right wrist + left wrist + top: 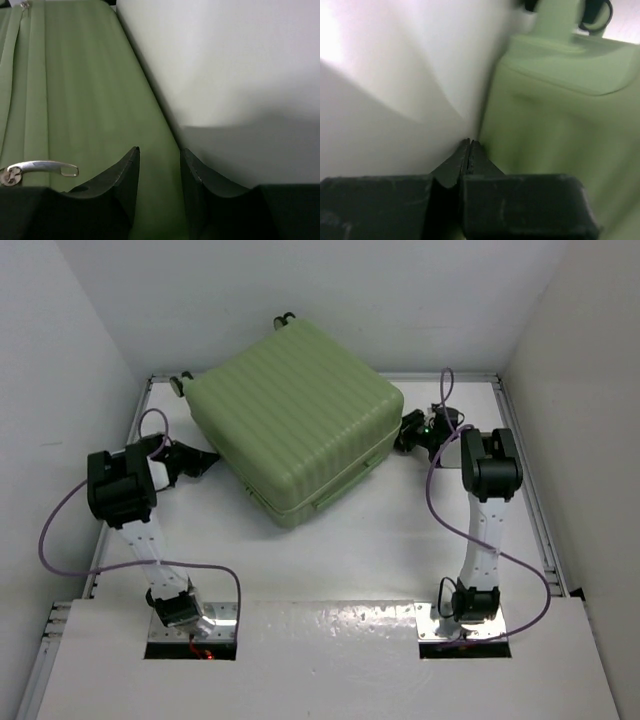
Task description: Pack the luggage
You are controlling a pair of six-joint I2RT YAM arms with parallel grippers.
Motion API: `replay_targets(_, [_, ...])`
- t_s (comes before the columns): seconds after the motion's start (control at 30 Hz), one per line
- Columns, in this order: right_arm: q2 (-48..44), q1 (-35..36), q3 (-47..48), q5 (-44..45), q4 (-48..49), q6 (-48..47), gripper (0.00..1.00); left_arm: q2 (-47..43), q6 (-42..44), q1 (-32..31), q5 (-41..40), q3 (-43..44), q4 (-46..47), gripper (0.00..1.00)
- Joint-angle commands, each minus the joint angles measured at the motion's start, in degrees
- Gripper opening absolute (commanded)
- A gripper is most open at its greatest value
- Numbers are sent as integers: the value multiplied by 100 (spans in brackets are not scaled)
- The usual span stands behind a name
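Note:
The luggage is a large pale green ribbed hard-shell suitcase lying flat and closed in the middle of the table, its small black wheels at the far left. My left gripper is shut and empty, its tips right at the suitcase's left side wall. My right gripper is open beside the suitcase's right corner. In the right wrist view its jaws stand apart over the green side wall, with a metal zipper pull to their left.
White walls enclose the table on the left, back and right. A raised rail runs along the table's right edge and another along the left. Purple cables loop from both arms.

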Motion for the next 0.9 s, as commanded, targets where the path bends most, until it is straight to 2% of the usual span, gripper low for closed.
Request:
replay_targets(0.0, [-821, 393, -702, -1037, 1022, 684, 38, 353, -924, -814, 519, 807, 1615, 0])
replay_targets(0.03, [-944, 420, -1261, -1081, 1137, 720, 37, 597, -1134, -1050, 519, 1157, 1799, 0])
replay_targets(0.13, [-1663, 499, -2056, -1151, 1357, 956, 35, 1082, -1557, -1508, 466, 1825, 2186, 0])
replay_targets(0.23, [-2358, 534, -2906, -1230, 1279, 888, 34, 1329, -1777, -1798, 369, 2179, 2424, 0])
replay_targets(0.37, [-3255, 797, -4016, -1152, 1103, 668, 34, 1602, -1962, -1861, 185, 2847, 2529, 1])
replay_targets(0.4, [-3665, 868, -4122, -1099, 1059, 632, 34, 1602, -1962, -1861, 185, 2848, 2530, 4])
replay_targets(0.43, [-3783, 1042, -4419, -1046, 1032, 597, 34, 1410, -1884, -1861, 37, 2778, 2460, 11])
replay_targets(0.47, [-4027, 1079, -4500, -1046, 1015, 571, 34, 1408, -1788, -1757, -34, 2673, 2373, 11])
replay_targets(0.5, [-4239, 1184, -4570, -985, 962, 484, 34, 1252, -1665, -1669, -122, 2541, 2241, 20])
replay_targets(0.57, [-4590, 1281, -4781, -941, 770, 334, 34, 576, -1297, -1310, -368, 1990, 1793, 32])
replay_targets(0.6, [-4714, 1273, -4825, -888, 403, -119, 34, 312, -1155, -1159, -561, 1830, 1600, 39])
replay_targets(0.63, [-5151, 1238, -4835, -870, 164, -333, 34, 57, -997, -993, -632, 1689, 1372, 42])
replay_targets(0.67, [-5259, 1194, -4843, -827, -560, -526, 34, -458, -700, -643, -685, 1435, 865, 43])
replay_targets(0.7, [-5400, 994, -4826, -817, -802, -1163, 34, -699, -549, -465, -686, 1302, 660, 45])
replay_targets(0.73, [-5714, 887, -4817, -809, -1014, -1344, 34, -936, -408, -290, -686, 1179, 458, 49])
replay_targets(0.87, [-6165, 141, -4633, -651, -2050, -2371, 36, -2210, 444, 519, -546, 433, -1200, 50])
